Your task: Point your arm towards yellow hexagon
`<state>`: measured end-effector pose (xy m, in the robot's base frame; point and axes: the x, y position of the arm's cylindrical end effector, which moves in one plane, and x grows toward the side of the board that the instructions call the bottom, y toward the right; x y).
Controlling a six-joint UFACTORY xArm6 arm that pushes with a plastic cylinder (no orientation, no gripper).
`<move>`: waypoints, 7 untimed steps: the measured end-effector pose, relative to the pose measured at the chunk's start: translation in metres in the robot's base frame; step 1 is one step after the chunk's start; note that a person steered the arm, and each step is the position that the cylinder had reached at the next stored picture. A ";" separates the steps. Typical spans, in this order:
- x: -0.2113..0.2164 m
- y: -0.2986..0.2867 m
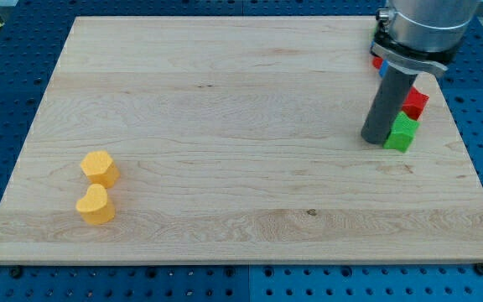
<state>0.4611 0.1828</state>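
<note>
Your bench is a pale wooden board lying on a blue perforated surface, seen from one camera.

The yellow hexagon sits near the view's left edge of the bench, in the lower half. Just below it, touching or nearly so, lies a second yellow block with a heart-like outline. Both lie well apart from the arm.

Your tool is a straight dark rod with nothing on it to open or close, so it has no parts that could stand apart or together, and it clamps nothing. It hangs from the grey arm housing at the view's top right. My tip rests on the bench in the right-hand part of the board, upper half.

Blocks near the tip:
- a green block, shape not clear, just to the view's right of the tip, touching or almost touching the rod;
- a red block behind the green one, towards the view's top right;
- a sliver of another red piece and a bit of blue just at the rod's upper left, mostly hidden by the arm, shapes not readable.

The tip is on the opposite side of the bench from the yellow hexagon.
</note>
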 end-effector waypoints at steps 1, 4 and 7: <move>0.000 0.019; 0.000 -0.016; -0.028 -0.231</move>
<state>0.4326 -0.0486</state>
